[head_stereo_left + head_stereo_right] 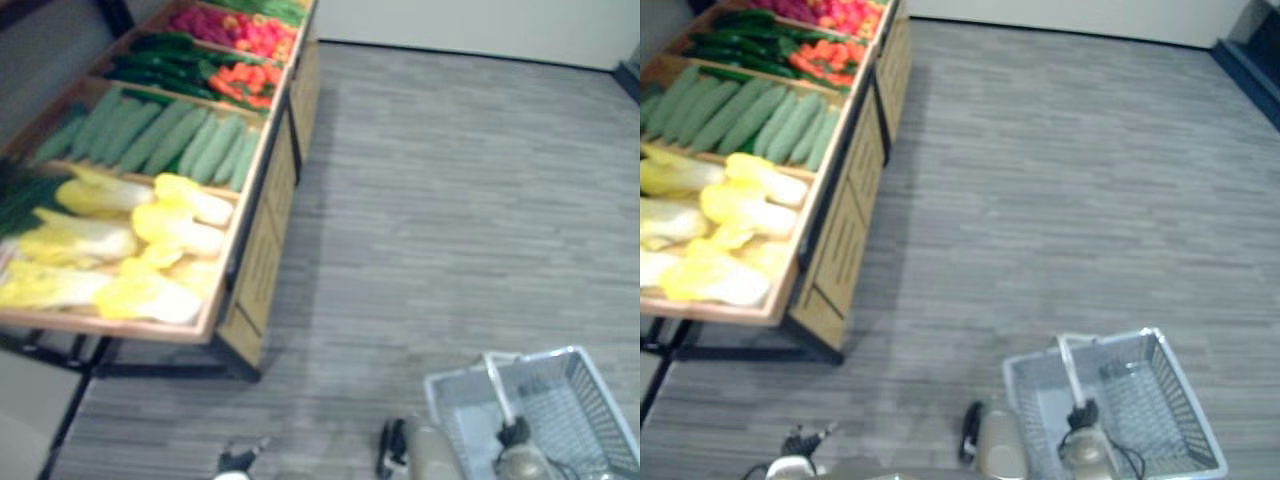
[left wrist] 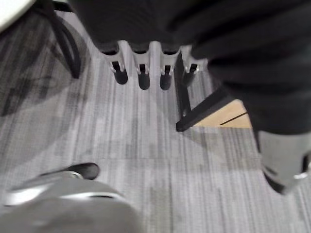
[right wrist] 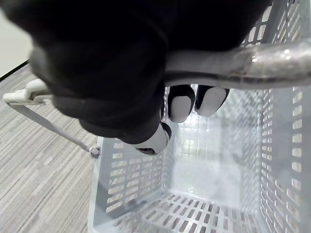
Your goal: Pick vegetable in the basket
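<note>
My right hand [image 3: 112, 73] is closed around the handle [image 3: 262, 63] of the grey plastic basket [image 1: 1140, 400], with the fingers curled under the bar. The basket hangs low at my right side, above the floor [image 1: 450, 200], and nothing lies in it. My left hand [image 2: 142, 73] hangs loose with straight fingers and holds nothing.

The vegetables are all on the wooden stand [image 1: 262, 240], well apart from the basket. Yellow-white cabbages [image 1: 150, 225] fill the compartment at its near end and pale green gourds [image 1: 170, 135] the next one. Dark cucumbers [image 1: 165, 55] and red-orange peppers [image 1: 245, 80] lie further along.

I see several risks from here. My free hand must reach over the raised wooden edge of the stand, and it could knock against this edge. The cabbages are large and leafy and lie pressed one against another. A grasp with one hand may catch only the outer leaves, which could tear or slip. It could also push a neighbour over the near edge.

After that the vegetable must cross the open floor to the basket, so a weak grasp would drop it there. The basket hangs from one bar and, I think, can swing. A vegetable that lands on the rim may tip the basket or bounce out. If I step closer, the basket could hit the corner of the stand.
</note>
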